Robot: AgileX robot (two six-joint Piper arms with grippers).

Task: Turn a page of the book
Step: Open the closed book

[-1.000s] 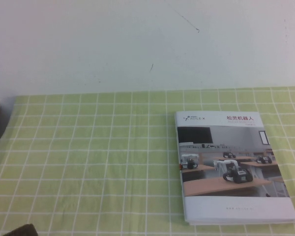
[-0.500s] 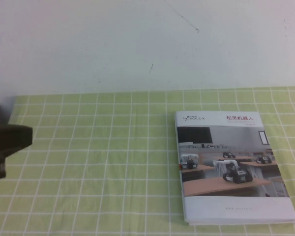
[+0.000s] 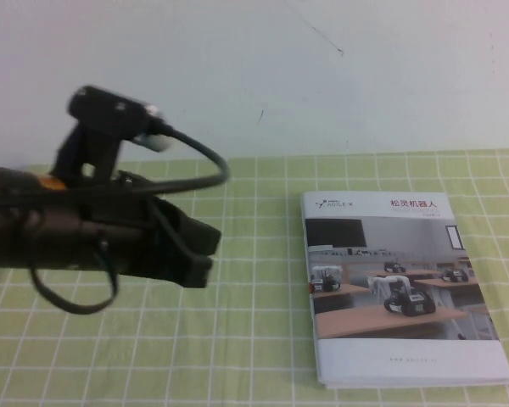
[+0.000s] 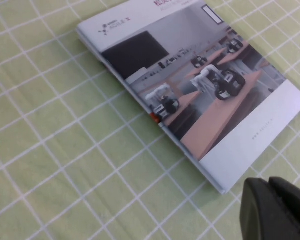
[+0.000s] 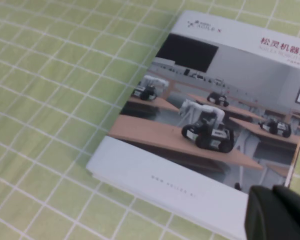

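The book (image 3: 394,288) lies closed on the right of the green checked cloth, with the classroom-robot photo and red title facing up. The page, its cover leaf (image 3: 390,254), lies flat. My left gripper (image 3: 210,253) reaches in from the left and hovers above the cloth, well left of the book's spine, fingers together and empty. In the left wrist view the book (image 4: 190,85) lies ahead of the left gripper (image 4: 277,210). My right gripper (image 5: 279,212) is out of the high view. In its wrist view it sits shut over the book's (image 5: 210,125) near corner.
The green checked tablecloth (image 3: 237,339) covers the table up to a white wall (image 3: 254,76) at the back. A black cable (image 3: 199,157) loops above my left arm. The book's right edge lies close to the table's right side.
My left arm has swung in from the far left edge across the cloth towards the book. The book has not moved.
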